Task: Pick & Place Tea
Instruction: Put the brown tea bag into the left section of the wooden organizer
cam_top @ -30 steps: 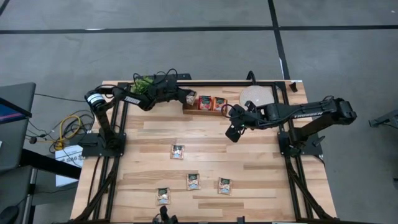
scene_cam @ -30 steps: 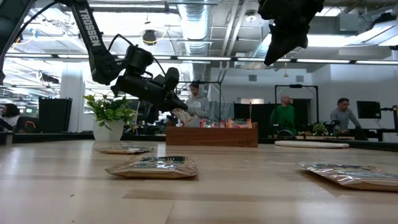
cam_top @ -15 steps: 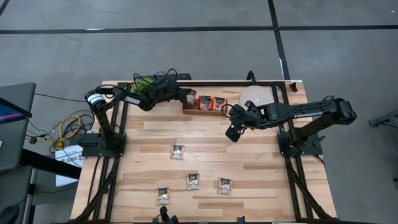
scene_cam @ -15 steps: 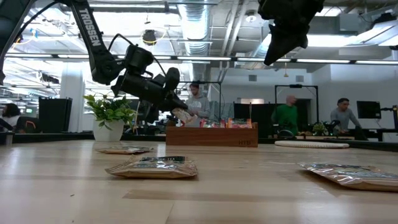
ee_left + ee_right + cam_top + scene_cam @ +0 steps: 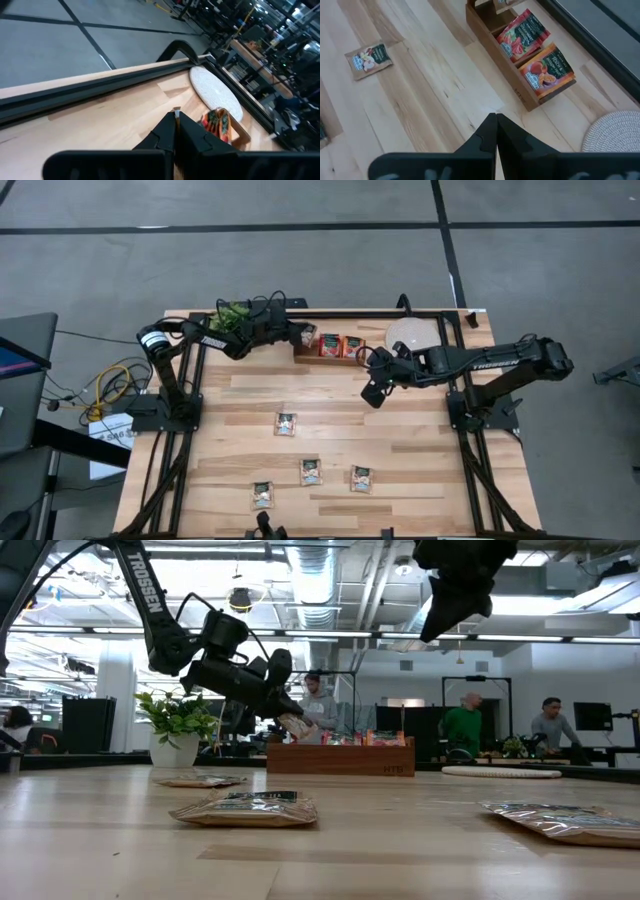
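Placing step, by the look of it: left pincer [image 5: 300,335], pinching a pale flat tea sachet [image 5: 296,726], hangs over the left end of the long brown wooden tray [image 5: 312,357], w/ red and orange sachets [image 5: 534,49] inside. Four more pale sachets [image 5: 286,423] lie on the light wood table [image 5: 420,460]. Next it should prob. lower into the empty compartment and release; right pincer [image 5: 369,395], pressed together and empty, hovers near the tray's right end.
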